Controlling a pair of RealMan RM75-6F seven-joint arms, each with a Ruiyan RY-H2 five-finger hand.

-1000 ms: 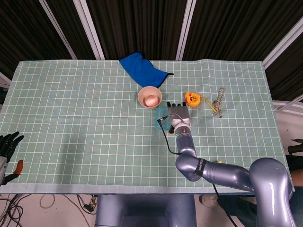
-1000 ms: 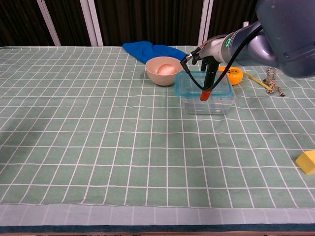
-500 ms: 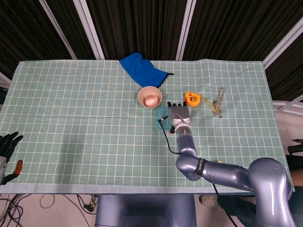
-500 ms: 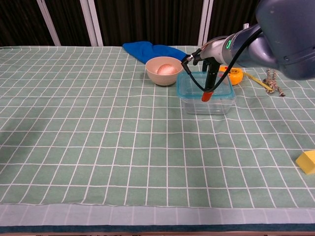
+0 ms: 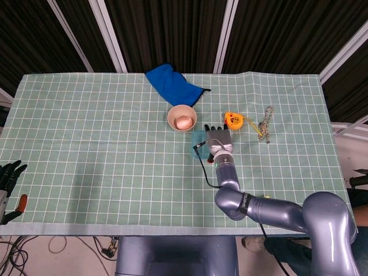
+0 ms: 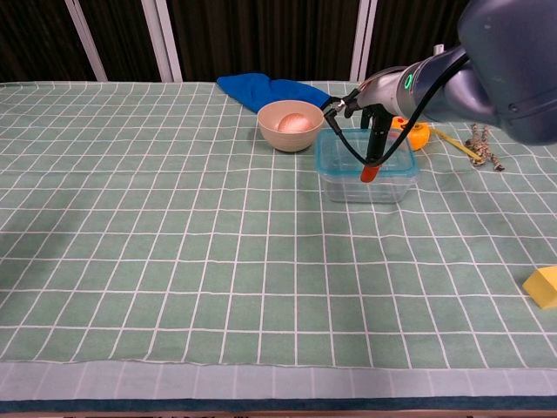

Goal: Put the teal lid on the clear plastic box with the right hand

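Box (image 6: pixel 365 181) sits mid-bench (image 6: pixel 174 261), lid (image 6: pixel 341 162) on top of it. Right hand (image 5: pixel 218 137) hangs over the box. Bowl (image 5: pixel 181 117) just behind-left of the box, a round item (image 5: pixel 183 122) inside it. Cloth (image 5: pixel 171 84) behind the bowl, near the far edge. Tape measure (image 5: pixel 233 119) just right of the box, behind its right corner. Rope piece (image 5: pixel 265 124) further right. Yellow block (image 6: pixel 543 286) at the near right edge, well apart from the rest. Left hand (image 5: pixel 8 174) off the bench's near-left edge.
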